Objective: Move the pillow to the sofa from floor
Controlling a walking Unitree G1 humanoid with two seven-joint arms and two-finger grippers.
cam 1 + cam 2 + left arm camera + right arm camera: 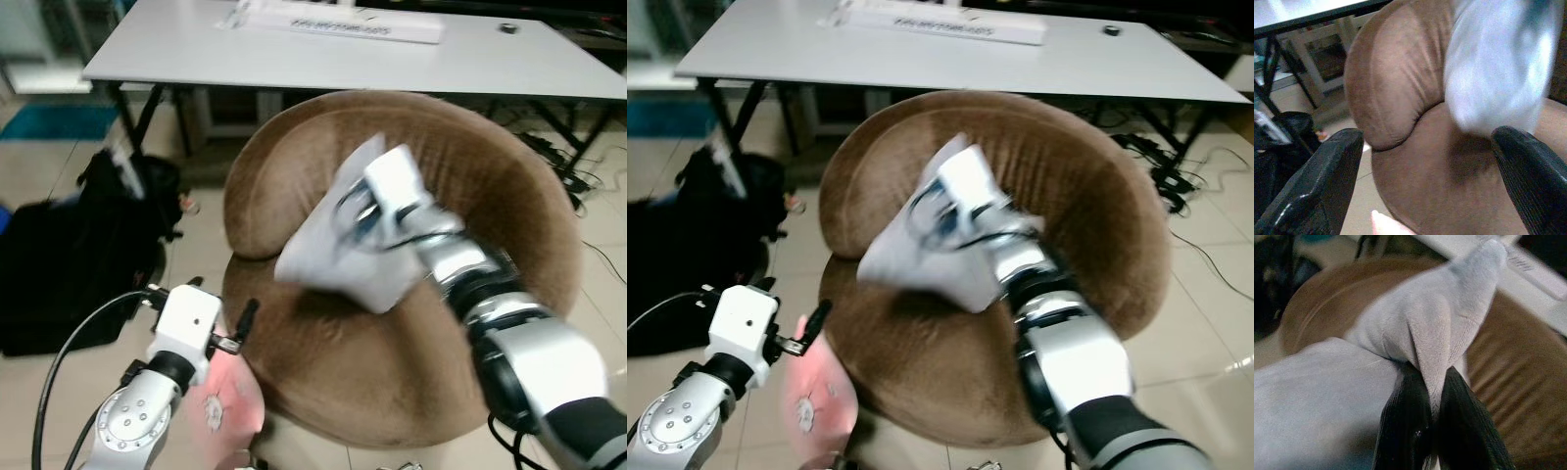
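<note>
Right gripper (1432, 396) pinching a fold of the white pillow (338, 250), fingers pressed together on the fabric with a ridge of it standing up between them; the wrist view shows this plainly. Pillow hangs in the air over the seat of the brown sofa (470, 176), a round, low-backed upholstered piece; it appears clear of the cushion, though blur in the head views makes the underside gap hard to judge. Behind the sofa stands a grey table (176, 49) carrying a long white box (343, 22). To the robot's left, on the tiled floor, a black bag (69, 264) slumps beside the table legs. Cables (578, 176) trail on the floor on the right, behind the sofa. Left gripper (1432, 181) held low by the sofa's front-left edge, fingers spread wide with nothing between them, pointing toward the seat and the pillow above it. A small pink item (230, 401) lies on the floor just below that gripper, against the sofa base; what it is cannot be made out. Progress, as judged: the lift from the floor is done and the pillow is already carried over its destination. What is left seems to be lowering it onto the seat, parting the right fingers, and backing the arm out. The pinch is on one corner only, so the pillow may swing or land crooked on release.
</note>
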